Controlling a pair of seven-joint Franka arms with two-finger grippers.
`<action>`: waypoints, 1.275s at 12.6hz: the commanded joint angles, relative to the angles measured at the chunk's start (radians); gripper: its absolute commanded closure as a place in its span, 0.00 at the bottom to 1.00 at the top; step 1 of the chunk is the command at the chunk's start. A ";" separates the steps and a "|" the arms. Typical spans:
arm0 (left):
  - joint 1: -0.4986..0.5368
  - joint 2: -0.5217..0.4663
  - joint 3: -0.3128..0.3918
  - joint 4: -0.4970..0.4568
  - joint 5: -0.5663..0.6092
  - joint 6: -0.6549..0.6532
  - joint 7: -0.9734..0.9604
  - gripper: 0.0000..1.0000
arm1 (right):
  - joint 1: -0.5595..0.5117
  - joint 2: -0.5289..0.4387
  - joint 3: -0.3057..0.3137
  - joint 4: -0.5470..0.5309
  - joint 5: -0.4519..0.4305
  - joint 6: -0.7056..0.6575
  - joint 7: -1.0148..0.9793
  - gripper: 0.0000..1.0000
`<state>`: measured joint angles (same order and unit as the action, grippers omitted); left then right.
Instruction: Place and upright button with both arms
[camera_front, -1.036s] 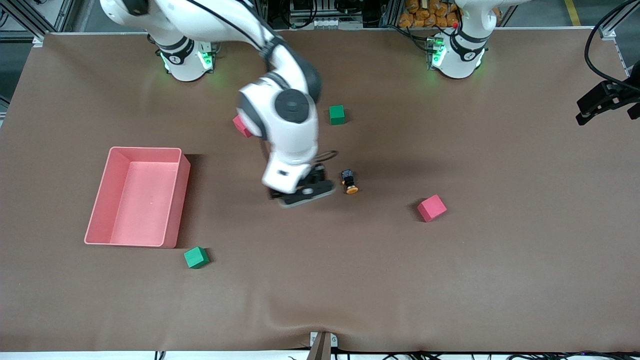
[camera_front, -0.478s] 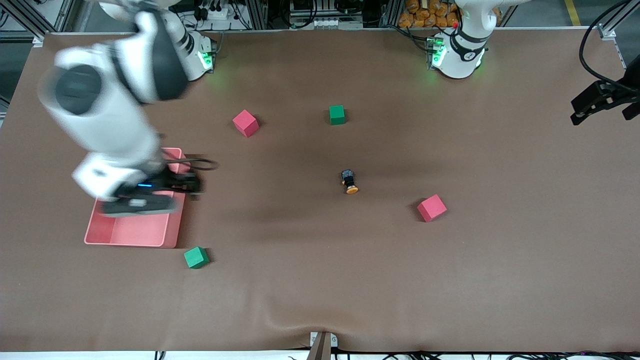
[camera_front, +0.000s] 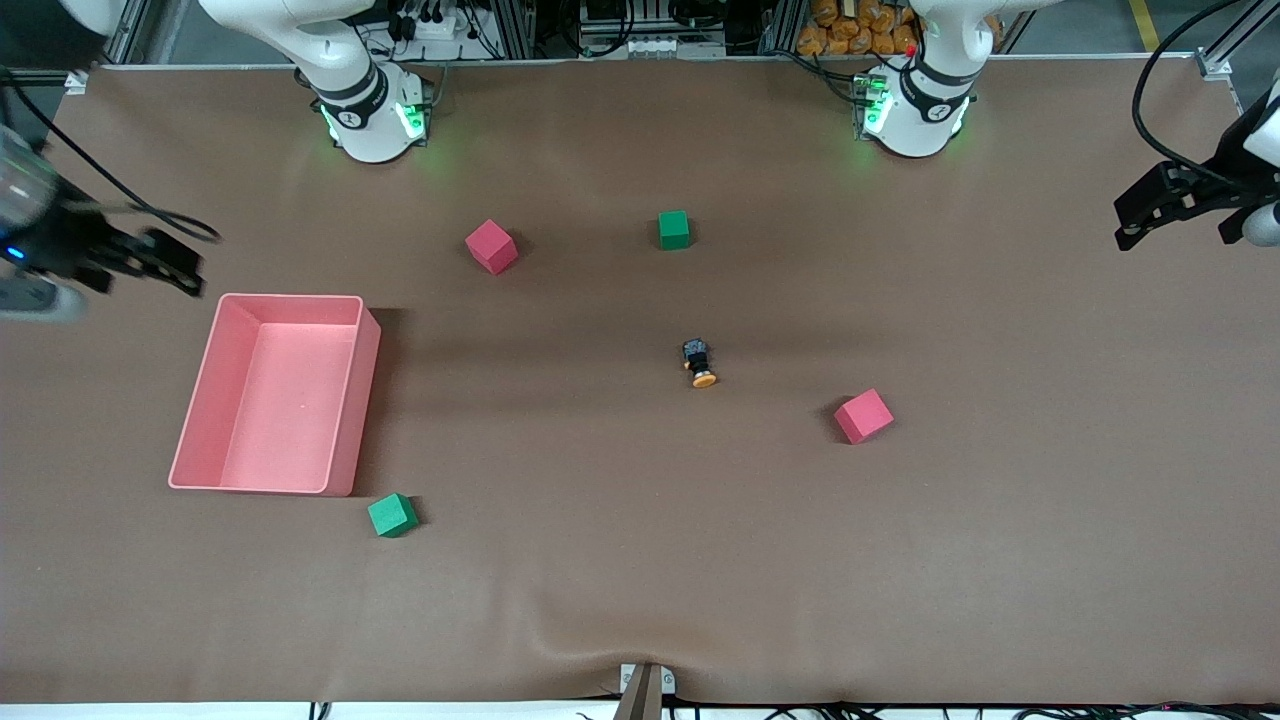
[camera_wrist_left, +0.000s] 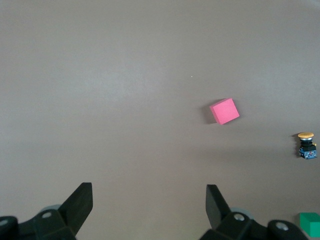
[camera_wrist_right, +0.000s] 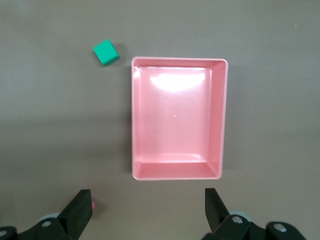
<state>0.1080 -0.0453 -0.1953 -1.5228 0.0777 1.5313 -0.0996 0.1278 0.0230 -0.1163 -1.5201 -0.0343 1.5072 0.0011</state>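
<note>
The button (camera_front: 700, 364) lies on its side in the middle of the table, its orange cap pointing toward the front camera. It also shows in the left wrist view (camera_wrist_left: 306, 145). Nothing touches it. My right gripper (camera_front: 185, 270) is open and empty, up in the air over the right arm's end of the table, beside the pink bin (camera_front: 350, 400). In its wrist view the right gripper (camera_wrist_right: 147, 210) hangs over bare table next to the bin (camera_wrist_right: 220, 115). My left gripper (camera_front: 1130, 222) is open and empty, up over the left arm's end of the table; its wrist view (camera_wrist_left: 149, 205) shows bare table under it.
A pink cube (camera_front: 863, 415) lies beside the button toward the left arm's end, also in the left wrist view (camera_wrist_left: 224, 111). Another pink cube (camera_front: 491, 246) and a green cube (camera_front: 674, 229) lie nearer the bases. A second green cube (camera_front: 392, 514) lies by the bin's near corner.
My right arm has swung away from beside the button, passed over the pink bin, and now hangs at its own end of the table. My left gripper has drifted slightly. The button has not moved.
</note>
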 joint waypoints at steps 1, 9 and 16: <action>0.001 0.004 -0.009 0.004 0.005 0.000 -0.003 0.00 | -0.092 -0.049 0.017 -0.070 0.033 0.004 -0.136 0.00; -0.039 0.194 -0.162 0.009 0.007 0.076 -0.005 0.00 | -0.137 -0.075 0.015 -0.089 0.047 -0.027 -0.155 0.00; -0.356 0.510 -0.171 0.015 0.143 0.364 -0.361 0.00 | -0.152 -0.066 0.021 -0.071 0.043 -0.022 -0.139 0.00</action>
<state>-0.1926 0.3852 -0.3664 -1.5377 0.1600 1.8527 -0.3613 -0.0092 -0.0285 -0.1136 -1.5861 0.0114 1.4876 -0.1406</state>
